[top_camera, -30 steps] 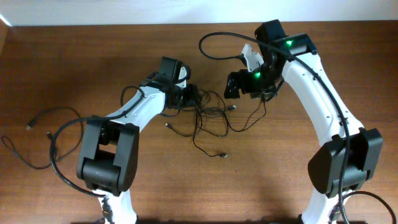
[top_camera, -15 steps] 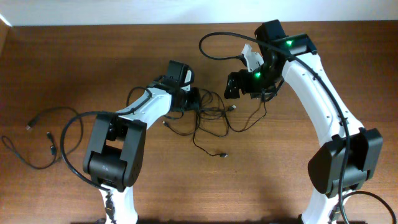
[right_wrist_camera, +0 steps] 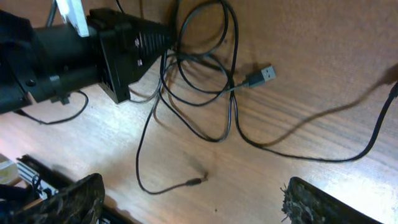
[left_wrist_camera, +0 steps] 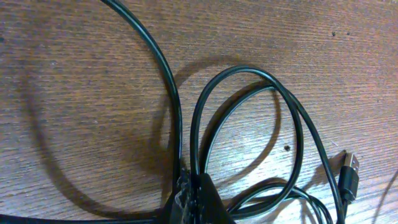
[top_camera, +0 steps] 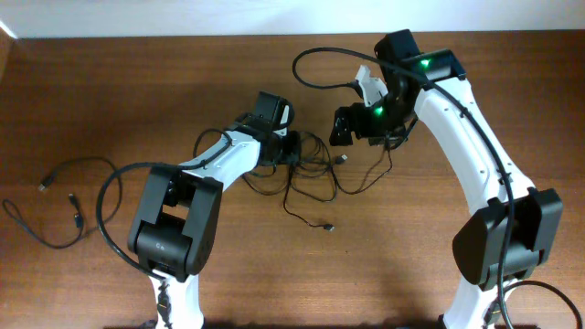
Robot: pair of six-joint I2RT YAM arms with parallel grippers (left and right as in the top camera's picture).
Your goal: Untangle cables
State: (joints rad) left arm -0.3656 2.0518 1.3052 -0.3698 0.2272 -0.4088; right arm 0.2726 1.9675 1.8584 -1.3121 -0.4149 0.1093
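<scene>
Since the earlier frame the left end effector (top_camera: 291, 149) has slid further right into the tangle, while the right arm has held its place. It is clenched on strands of the cables (top_camera: 315, 175), which lie knotted mid-surface (top_camera: 411, 274), nearer the far edge; this probably pins the knot. The right end effector (top_camera: 340, 130) hovers released just beside the tangle, seemingly ready to draw a loop free. Other loose cords (top_camera: 57, 196) lie well apart by the left edge.
</scene>
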